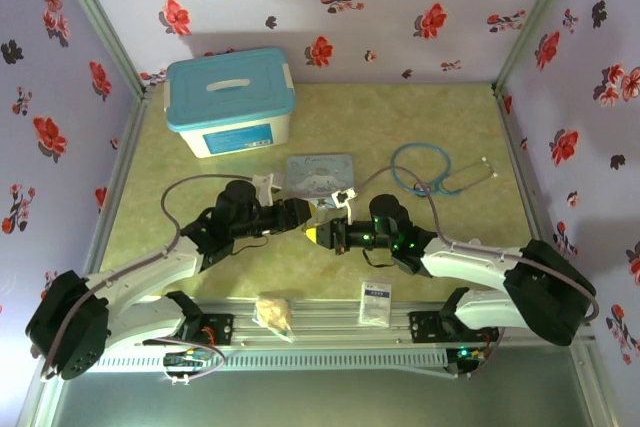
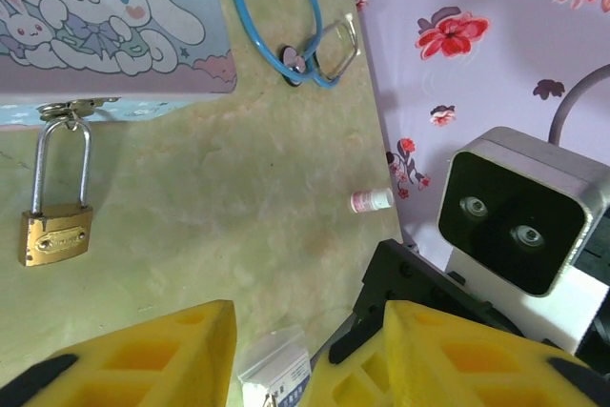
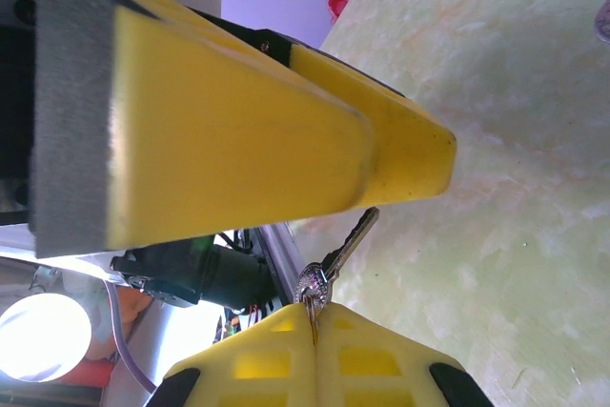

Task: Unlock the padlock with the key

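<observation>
The brass padlock (image 2: 57, 237) lies on the table, its silvery shackle (image 2: 62, 154) hooked through the clasp of the pale blue cartoon tin (image 2: 114, 16). My left gripper (image 2: 305, 359) is open, its yellow fingers (image 2: 143, 359) high over the mat, to the right of the padlock. My right gripper (image 3: 315, 326) is shut on the head of the small grey key (image 3: 341, 250); the blade points up and away. The two grippers meet tip to tip in front of the tin (image 1: 320, 172), left gripper (image 1: 298, 215) beside right gripper (image 1: 322, 235). One left finger (image 3: 238, 131) hangs just above the key.
A blue-lidded storage box (image 1: 230, 102) stands at the back left. A blue stethoscope (image 1: 430, 169) lies right of the tin. A white sachet (image 1: 376, 302) and a beige lump (image 1: 275, 312) sit near the front rail. A small pink-white bottle (image 2: 370, 200) lies by the wall.
</observation>
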`<state>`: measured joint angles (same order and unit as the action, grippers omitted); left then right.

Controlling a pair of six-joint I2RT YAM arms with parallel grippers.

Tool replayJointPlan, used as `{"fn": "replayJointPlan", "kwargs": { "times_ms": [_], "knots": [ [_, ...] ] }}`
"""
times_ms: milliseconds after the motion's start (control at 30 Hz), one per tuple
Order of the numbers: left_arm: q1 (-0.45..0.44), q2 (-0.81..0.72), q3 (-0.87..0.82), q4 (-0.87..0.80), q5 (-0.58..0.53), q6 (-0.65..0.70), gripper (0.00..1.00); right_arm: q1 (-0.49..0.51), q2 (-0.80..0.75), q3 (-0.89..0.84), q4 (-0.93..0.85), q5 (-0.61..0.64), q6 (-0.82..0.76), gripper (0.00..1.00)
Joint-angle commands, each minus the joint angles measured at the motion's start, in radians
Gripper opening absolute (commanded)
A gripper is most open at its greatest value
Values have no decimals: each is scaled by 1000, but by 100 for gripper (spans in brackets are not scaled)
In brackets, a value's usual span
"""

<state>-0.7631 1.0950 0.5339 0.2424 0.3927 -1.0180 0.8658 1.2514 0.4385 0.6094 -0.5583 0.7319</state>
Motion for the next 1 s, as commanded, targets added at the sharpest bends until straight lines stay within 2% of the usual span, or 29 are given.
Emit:
{"fn": "replayJointPlan", "kwargs": {
  "times_ms": [0,133,433,533,633,833,967],
  "knots": [
    [-8,14,3,18,8,-5,40,-5,16,26,41,-19,-16,0],
    [-14,15,8,21,17,-5,31,-5,20,18,67,-9,-8,0],
    [-28,39,-3,34,26,-11,20,-7,23,16,69,4,-13,0],
    [-28,34,-3,33,25,-10,12,-10,17,14,63,16,-18,0],
    [-29,29,-6,27,27,-7,0,-15,9,13,49,27,-21,0],
    [-28,0,-6,8,-18,-3,0,-18,-22,-5,22,73,-26,0],
    [-28,-27,-20,31,-113,-25,0,-19,-63,-36,27,132,-4,5]
  ]
}}
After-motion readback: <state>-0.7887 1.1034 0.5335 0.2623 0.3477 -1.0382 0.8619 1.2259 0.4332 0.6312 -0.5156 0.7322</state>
